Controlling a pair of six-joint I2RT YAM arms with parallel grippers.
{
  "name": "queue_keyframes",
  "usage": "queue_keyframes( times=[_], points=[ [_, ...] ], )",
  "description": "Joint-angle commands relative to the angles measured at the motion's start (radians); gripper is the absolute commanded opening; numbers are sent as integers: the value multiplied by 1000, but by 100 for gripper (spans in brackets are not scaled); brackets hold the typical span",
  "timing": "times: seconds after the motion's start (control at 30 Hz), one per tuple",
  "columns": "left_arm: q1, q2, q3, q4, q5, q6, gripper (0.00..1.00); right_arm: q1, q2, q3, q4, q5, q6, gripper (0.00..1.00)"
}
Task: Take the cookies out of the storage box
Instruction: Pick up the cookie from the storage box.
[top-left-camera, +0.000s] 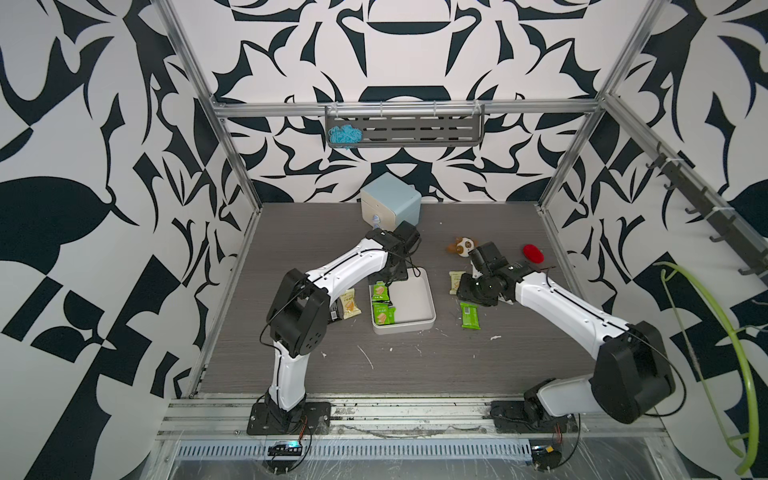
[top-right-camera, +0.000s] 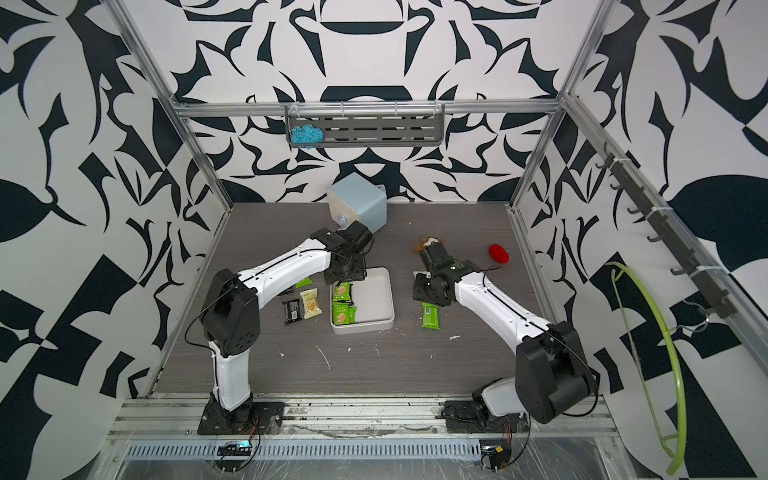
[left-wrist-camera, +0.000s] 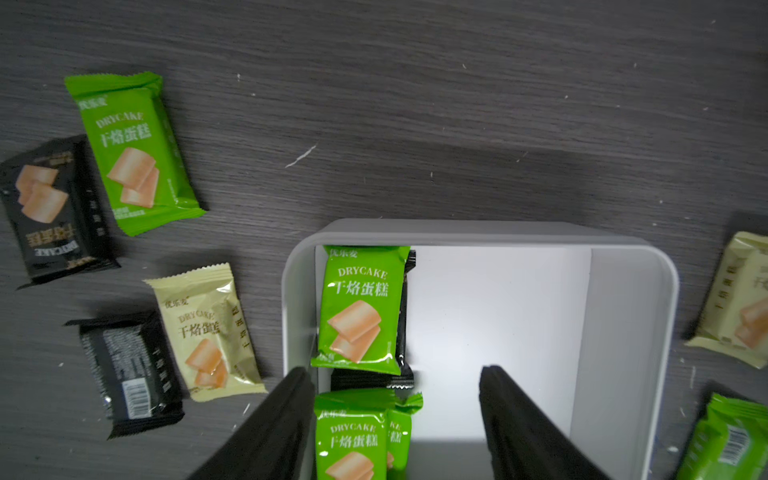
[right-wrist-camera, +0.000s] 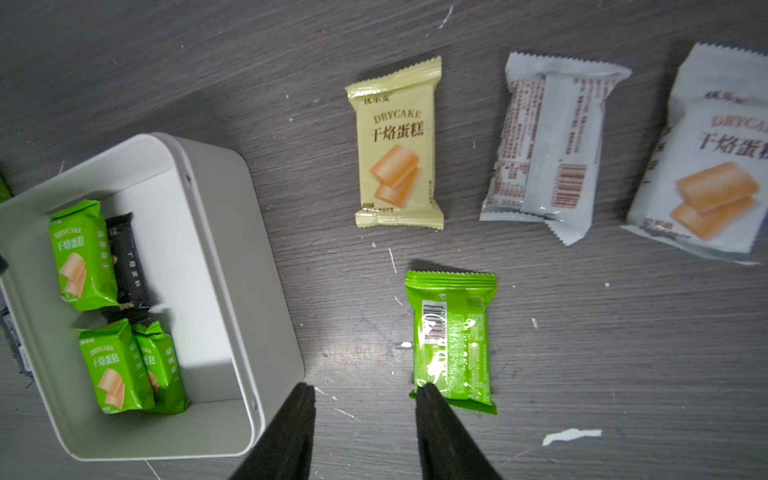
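Observation:
The off-white storage box (top-left-camera: 415, 328) (right-wrist-camera: 232, 249) holds several cookies along one wall: a green packet (left-wrist-camera: 359, 307) on a black one (left-wrist-camera: 405, 316), and two more green packets (left-wrist-camera: 349, 436) side by side. My left gripper (left-wrist-camera: 397, 374) hangs open over these, one finger outside the box wall and nothing between the fingers. My right gripper (right-wrist-camera: 365, 388) is open over bare table beside the box. One of its fingertips overlaps the edge of a face-down green packet (right-wrist-camera: 453, 336). Other cookies lie outside: a pale yellow one (right-wrist-camera: 397, 145), two white ones (right-wrist-camera: 548, 145), and several to the box's left (left-wrist-camera: 133, 153).
A light-blue cube cabinet (top-left-camera: 390, 203) stands at the back, close behind the left arm. A brown-white plush toy (top-left-camera: 461, 246) and a red object (top-left-camera: 534, 253) lie behind the right arm. A wall rack (top-left-camera: 415, 133) holds blue yarn.

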Motion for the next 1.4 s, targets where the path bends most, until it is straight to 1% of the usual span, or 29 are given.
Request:
queue_keyframes(
  times=[0.0, 0.3, 0.57, 0.8, 1.37],
  points=[
    [-10, 45, 48, -89, -42, -15, 71, -17, -14, 8, 9, -13, -29, 46],
    [-10, 157, 151, -165, -95, -37, 72, -56, 10, 23, 9, -41, -70, 46],
    [-9, 184, 122, -166, -100, -47, 72, -98, 16, 18, 8, -67, -92, 45],
    [-8, 205, 116, -152, -91, -46, 72, -112, 22, 17, 0, -78, -107, 46],
    [22, 213, 48, -71, -46, -29, 72, -136, 33, 21, -24, -83, -125, 46]
  ],
)
